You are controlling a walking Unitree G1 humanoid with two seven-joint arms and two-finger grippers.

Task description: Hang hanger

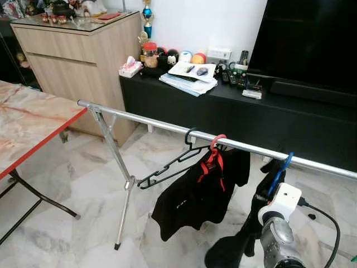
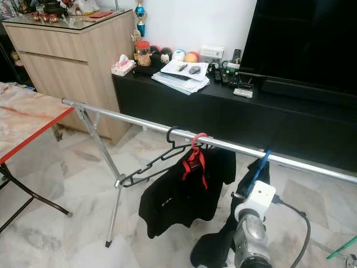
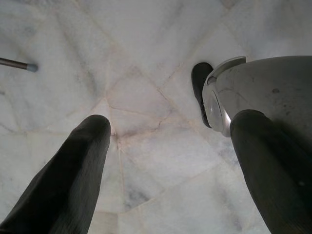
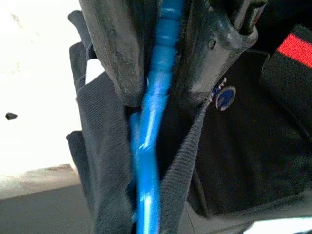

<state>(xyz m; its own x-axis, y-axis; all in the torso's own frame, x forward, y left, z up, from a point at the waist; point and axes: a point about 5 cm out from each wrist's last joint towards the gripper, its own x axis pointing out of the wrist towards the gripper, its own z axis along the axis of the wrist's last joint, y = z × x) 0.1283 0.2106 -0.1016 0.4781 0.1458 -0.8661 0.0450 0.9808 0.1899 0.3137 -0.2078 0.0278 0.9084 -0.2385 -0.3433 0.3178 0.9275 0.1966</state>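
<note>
The right gripper (image 4: 161,58) pinched the blue plastic hanger (image 1: 280,170) with dark garment (image 4: 243,146), its hook just below the long silver metal rail (image 1: 167,124), at four o'clock from the red hanger (image 1: 213,153). The left gripper (image 3: 170,161) stood spread above marble floor (image 3: 146,58).

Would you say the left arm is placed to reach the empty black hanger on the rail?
Probably not yet: the left gripper hangs open over the marble floor, far below the empty black hanger on the rail.
</note>
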